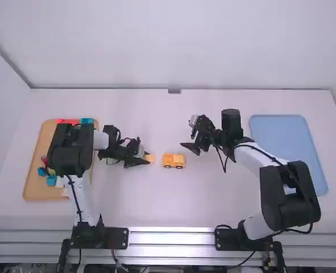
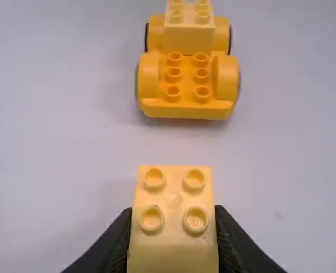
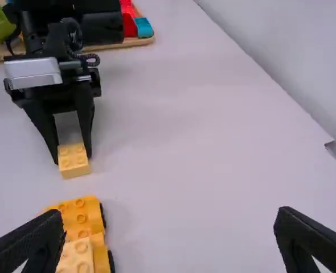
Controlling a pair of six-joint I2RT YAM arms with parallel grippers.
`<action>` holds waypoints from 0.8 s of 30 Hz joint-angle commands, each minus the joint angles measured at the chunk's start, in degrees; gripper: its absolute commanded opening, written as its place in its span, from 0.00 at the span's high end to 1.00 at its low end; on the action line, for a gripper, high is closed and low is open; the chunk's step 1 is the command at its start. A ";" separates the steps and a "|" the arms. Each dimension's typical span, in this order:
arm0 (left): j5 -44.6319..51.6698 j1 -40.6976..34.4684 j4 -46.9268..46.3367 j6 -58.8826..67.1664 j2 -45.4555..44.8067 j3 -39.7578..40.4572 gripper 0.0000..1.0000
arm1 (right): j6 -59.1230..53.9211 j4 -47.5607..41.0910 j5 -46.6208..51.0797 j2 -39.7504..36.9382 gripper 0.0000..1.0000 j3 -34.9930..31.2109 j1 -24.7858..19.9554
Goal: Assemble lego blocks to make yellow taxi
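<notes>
Block (image 2: 173, 190), yellow and four-studded, is the working piece: the left gripper (image 2: 172, 216) has it pinched by two opposite sides, fingers drawn in to its width, studs up. It sits near the car (image 2: 188, 108), off the end that faces the left arm, with a gap between them. Step in hand, as judged: seat this block on the bare studs (image 2: 172, 91) at that end of the car, next to the second block (image 2: 189, 38) already mounted. Suggested method: bring it over the car with clearance, square its sides to the car's long axis, match stud rows, then lower level and press straight down. Contact at an angle could catch one edge or push the car away; the fingers may also foul the raised wheel arches, so a high grip is preferable. Steadying the car from its other end should help. Pose: left arm (image 1: 70, 151) runs out from its base, then bends across so the gripper points at the car. Right arm (image 1: 287, 182) bends inward from the opposite side; the right gripper (image 3: 169, 217) is spread wide with nothing between its fingers, beyond the car's second-block end and slightly farther from the bases.
</notes>
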 commanded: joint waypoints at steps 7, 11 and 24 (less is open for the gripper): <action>2.78 -3.15 -7.32 4.46 -11.15 -0.85 0.79 | -15.45 -9.01 -5.35 2.40 0.02 -2.01 0.98; 1.51 -6.32 -2.51 -3.21 -11.80 -0.81 0.79 | -15.61 -0.90 -8.22 7.93 0.02 -4.87 1.70; -4.96 -14.51 16.98 -23.91 -11.50 -4.96 0.84 | -7.32 28.28 -14.73 30.34 0.02 -5.20 3.58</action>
